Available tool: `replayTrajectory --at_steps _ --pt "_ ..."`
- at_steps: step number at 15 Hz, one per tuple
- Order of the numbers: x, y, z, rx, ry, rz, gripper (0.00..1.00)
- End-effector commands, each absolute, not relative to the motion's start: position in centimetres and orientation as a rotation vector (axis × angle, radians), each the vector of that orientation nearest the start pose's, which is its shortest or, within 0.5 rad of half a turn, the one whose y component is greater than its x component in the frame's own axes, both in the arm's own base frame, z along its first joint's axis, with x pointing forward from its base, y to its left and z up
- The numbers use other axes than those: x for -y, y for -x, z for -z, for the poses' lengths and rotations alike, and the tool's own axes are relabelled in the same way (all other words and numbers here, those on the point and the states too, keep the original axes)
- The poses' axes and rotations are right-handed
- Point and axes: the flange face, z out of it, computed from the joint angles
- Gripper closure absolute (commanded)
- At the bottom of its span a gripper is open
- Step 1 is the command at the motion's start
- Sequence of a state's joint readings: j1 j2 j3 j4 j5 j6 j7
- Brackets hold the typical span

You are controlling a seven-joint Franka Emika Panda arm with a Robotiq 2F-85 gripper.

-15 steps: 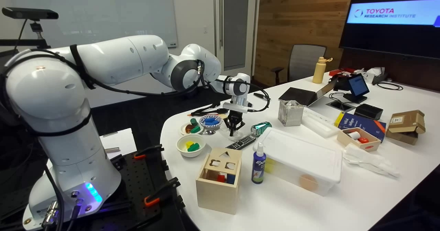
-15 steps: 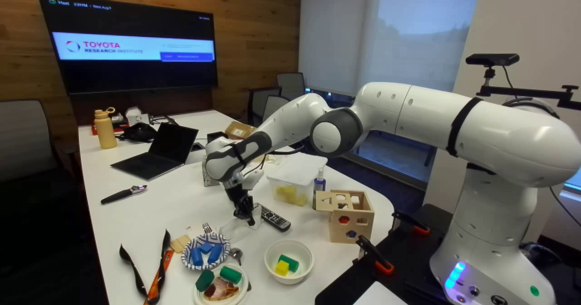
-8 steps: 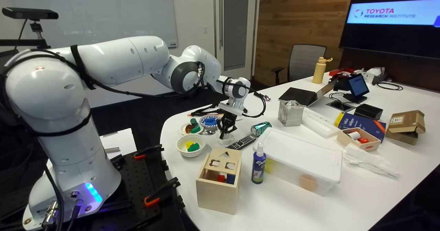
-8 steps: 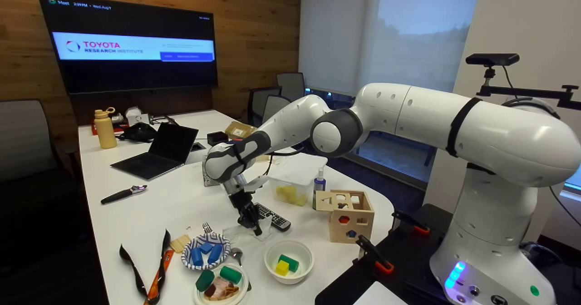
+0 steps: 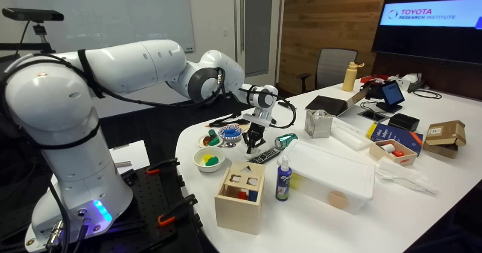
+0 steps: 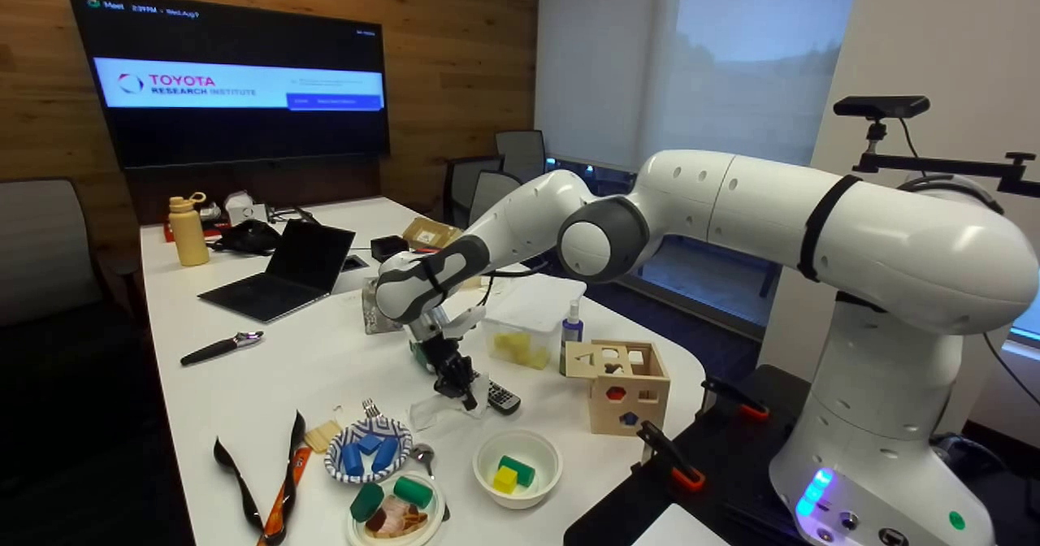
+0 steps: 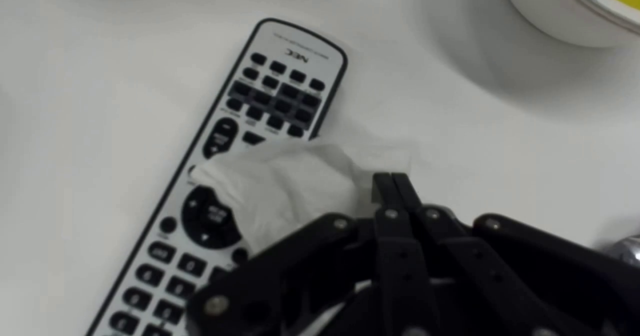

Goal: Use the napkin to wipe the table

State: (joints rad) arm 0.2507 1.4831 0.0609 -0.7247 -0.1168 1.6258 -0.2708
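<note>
Gripper (image 7: 391, 180) closed up on the napkin (image 7: 300, 186), swinging back toward the remote (image 7: 205, 221)

Both fingers sit pressed side by side, with no gap showing in the wrist view; the napkin looks pinched at their tips, though the fingers hide the exact hold. It is bunched low at the white table (image 5: 320, 230), and in both exterior views most of it shows just left of the remote. One end overlaps the remote's buttons; whether it lies on them or hangs just above is unclear.

Half a second ago the gripper stood nearer the white bowl (image 7: 555, 18); now it has come back toward the remote. A second ago it was on the remote's side too, so I read this as a there-and-back stroke, with the wipe well under way. How much wiping is left I cannot tell.

Farther out in an exterior view, the green can (image 5: 286, 141) lies to the right, with the storage box (image 5: 331, 168) right of that. On the near left in an exterior view are the spoon (image 6: 422, 453) and the patterned bowl (image 6: 406, 442).

Carried on this way, I judge, the napkin may ride up over the remote or nudge it instead of rubbing the table. Shorter strokes, kept between the remote and the white bowl, would suit better.
</note>
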Motion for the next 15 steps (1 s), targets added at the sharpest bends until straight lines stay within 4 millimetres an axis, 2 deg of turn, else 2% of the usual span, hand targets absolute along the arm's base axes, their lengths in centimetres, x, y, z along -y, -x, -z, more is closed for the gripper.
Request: replayTrajectory --at_steps 1,8,11,15 --pt "-18.4 -68.2 0.6 0.983 2.964 -0.873 1.0" --pt "-19.5 -69.3 -1.3 1.291 2.959 -0.84 1.0" --pt "-20.4 -69.0 -0.9 1.417 2.909 -0.849 1.0" --pt "-20.8 -68.8 -0.7 1.498 2.855 -0.852 1.0"
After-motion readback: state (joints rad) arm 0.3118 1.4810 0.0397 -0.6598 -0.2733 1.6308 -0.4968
